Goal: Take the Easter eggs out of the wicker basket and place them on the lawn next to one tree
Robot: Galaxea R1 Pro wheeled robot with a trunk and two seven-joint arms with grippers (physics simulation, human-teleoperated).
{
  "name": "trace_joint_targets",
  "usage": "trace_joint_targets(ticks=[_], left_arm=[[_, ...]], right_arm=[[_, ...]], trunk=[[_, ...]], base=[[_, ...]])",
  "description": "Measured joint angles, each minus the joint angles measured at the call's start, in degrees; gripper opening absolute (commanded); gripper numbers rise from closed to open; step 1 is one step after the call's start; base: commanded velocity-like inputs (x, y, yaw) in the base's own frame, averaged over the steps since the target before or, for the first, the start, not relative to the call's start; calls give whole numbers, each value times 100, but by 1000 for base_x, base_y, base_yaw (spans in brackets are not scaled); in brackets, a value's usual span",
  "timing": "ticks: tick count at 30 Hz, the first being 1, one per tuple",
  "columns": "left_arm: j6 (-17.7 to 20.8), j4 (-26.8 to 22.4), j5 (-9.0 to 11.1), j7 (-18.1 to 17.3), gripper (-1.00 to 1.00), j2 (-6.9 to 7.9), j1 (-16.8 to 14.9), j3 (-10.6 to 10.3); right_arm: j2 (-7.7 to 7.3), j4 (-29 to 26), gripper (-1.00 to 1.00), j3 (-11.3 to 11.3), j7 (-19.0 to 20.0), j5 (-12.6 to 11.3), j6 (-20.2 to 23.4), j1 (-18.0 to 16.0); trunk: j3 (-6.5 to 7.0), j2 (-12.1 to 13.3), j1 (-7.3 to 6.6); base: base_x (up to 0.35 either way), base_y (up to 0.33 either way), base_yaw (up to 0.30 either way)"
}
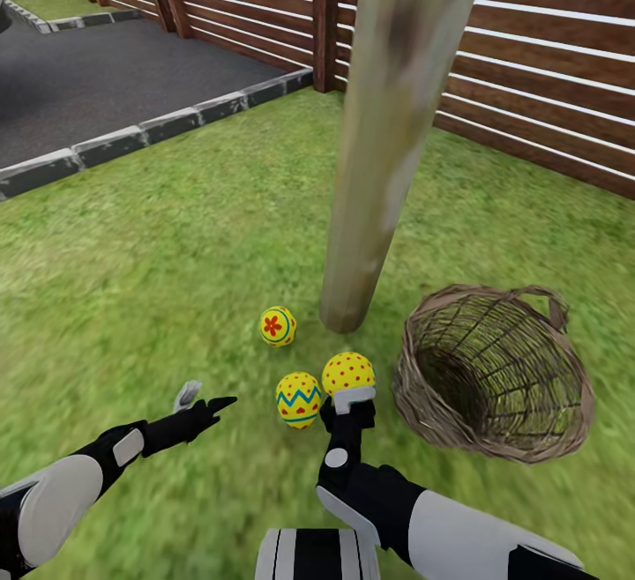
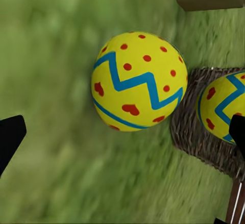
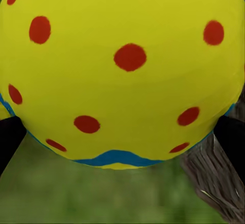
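Observation:
The tree's pale trunk (image 1: 379, 166) rises from the lawn (image 1: 159, 254) in the middle of the head view. Two yellow Easter eggs lie close to its foot. One with a red flower mark (image 1: 277, 326) rests on the grass left of the trunk. A zigzag-banded egg (image 1: 298, 399) (image 2: 139, 81) lies nearer me, in front of my open left gripper (image 1: 201, 401) (image 2: 122, 137). My right gripper (image 1: 351, 402) (image 3: 122, 142) is shut on the red-dotted egg (image 1: 347, 373) (image 3: 122, 60). The wicker basket (image 1: 494, 377) stands upright to the right, and I see no egg inside.
A brown slatted fence (image 1: 529, 60) runs behind the tree. At the upper left lies a dark paved driveway (image 1: 97, 78) with a grey stone kerb (image 1: 150, 135). Open grass stretches to the left.

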Motion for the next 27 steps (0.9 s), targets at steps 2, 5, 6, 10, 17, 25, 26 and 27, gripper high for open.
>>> trace_joint_targets(ticks=[2, 5, 6, 10, 17, 25, 26, 27], left_arm=[[0, 0, 1, -1, 100, 0, -1, 1], [0, -2, -1, 7, 100, -36, -2, -1], [0, -4, -4, 28, 100, -68, 0, -3], [0, -7, -8, 39, 100, -106, 1, -5], [-16, -7, -8, 38, 100, -144, -1, -4], [-16, -7, -8, 40, 100, -175, -1, -5], [-17, -7, -8, 37, 100, -190, -2, -5], [-17, -7, -7, 33, 100, -198, 0, 0]], right_arm=[[3, -2, -100, 0, 0, 0, 0, 0], [0, -1, -100, 0, 0, 0, 0, 0], [4, -2, -100, 0, 0, 2, 0, 0], [3, -4, -100, 0, 0, 2, 0, 0], [-2, -4, -100, 0, 0, -1, 0, 0], [0, 0, -100, 0, 0, -1, 0, 0], [-1, 0, -100, 0, 0, -1, 0, 0], [2, 0, -100, 0, 0, 0, 0, 0]], trunk=[[0, 0, 0], [0, 0, 2], [0, 0, 2], [-22, -1, 6], [-177, -10, 24], [-354, -21, 44], [-376, -22, 47], [-377, -23, 47]], base=[[282, 0, 0], [102, 0, 0], [33, 0, 0], [9, 0, 0], [0, 0, 0], [0, 0, 0], [0, 0, 0], [0, 0, 0]])
